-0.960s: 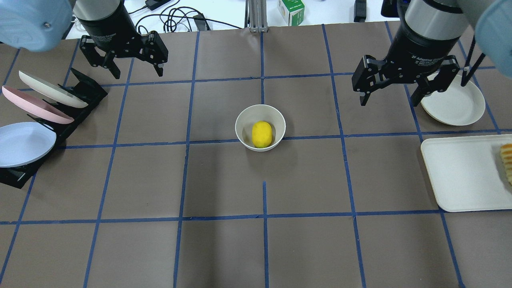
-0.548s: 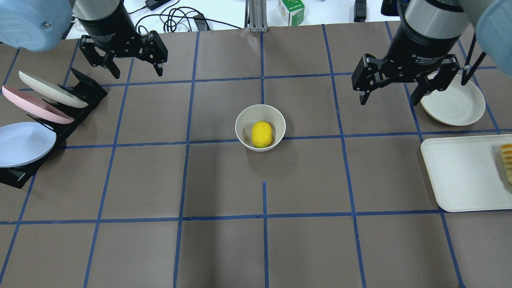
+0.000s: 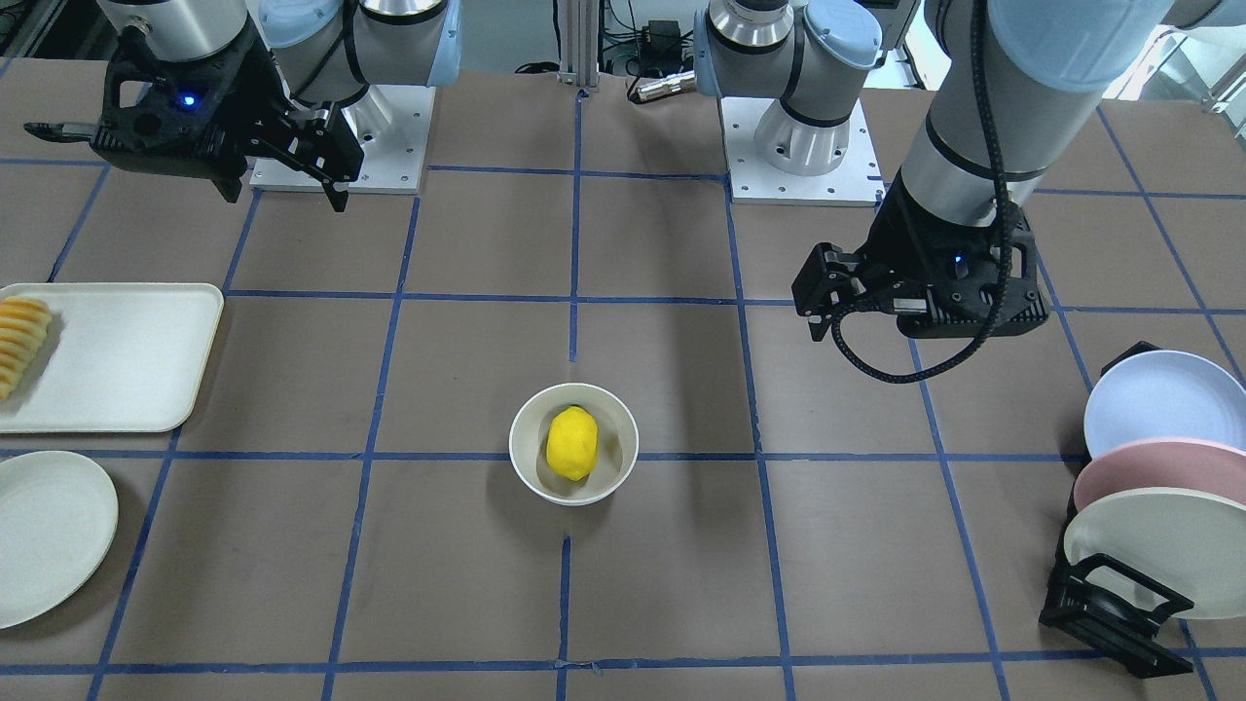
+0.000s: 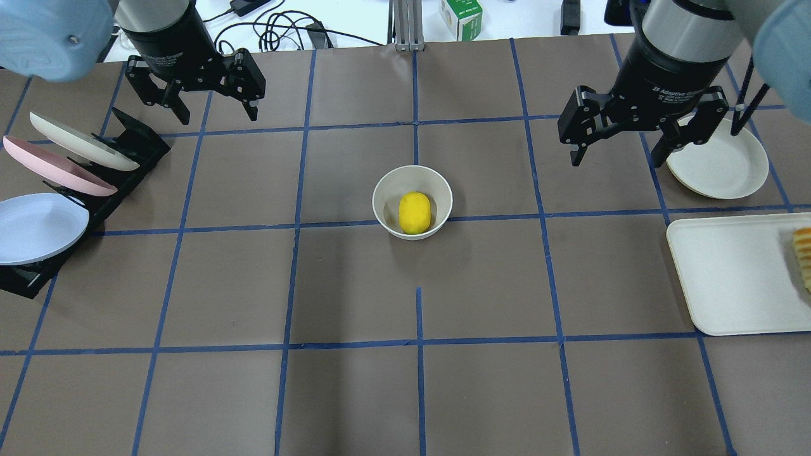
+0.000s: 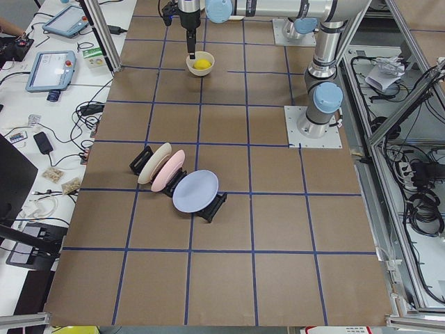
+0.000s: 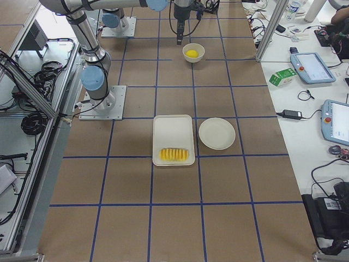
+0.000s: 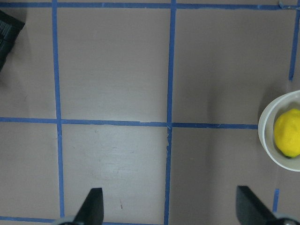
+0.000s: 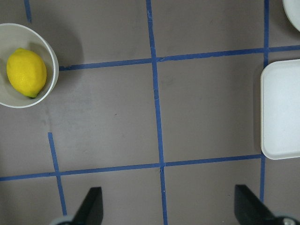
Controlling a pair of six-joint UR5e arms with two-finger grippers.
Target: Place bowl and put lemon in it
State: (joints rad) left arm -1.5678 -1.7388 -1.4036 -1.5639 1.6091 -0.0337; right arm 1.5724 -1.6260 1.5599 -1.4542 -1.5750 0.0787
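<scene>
The cream-white bowl stands at the table's middle with the yellow lemon lying inside it. Both also show in the front view, bowl and lemon. My left gripper is open and empty, raised over the far left of the table, well away from the bowl. Its wrist view catches the bowl and lemon at the right edge. My right gripper is open and empty, raised at the far right. Its wrist view shows the bowl and lemon at upper left.
A black rack at the left holds blue, pink and cream plates. A flat cream plate lies at the far right, partly under my right gripper. A white tray with ridged sliced food lies at the right edge.
My right gripper has not moved. The bowl, the lemon and my left gripper have not moved.
</scene>
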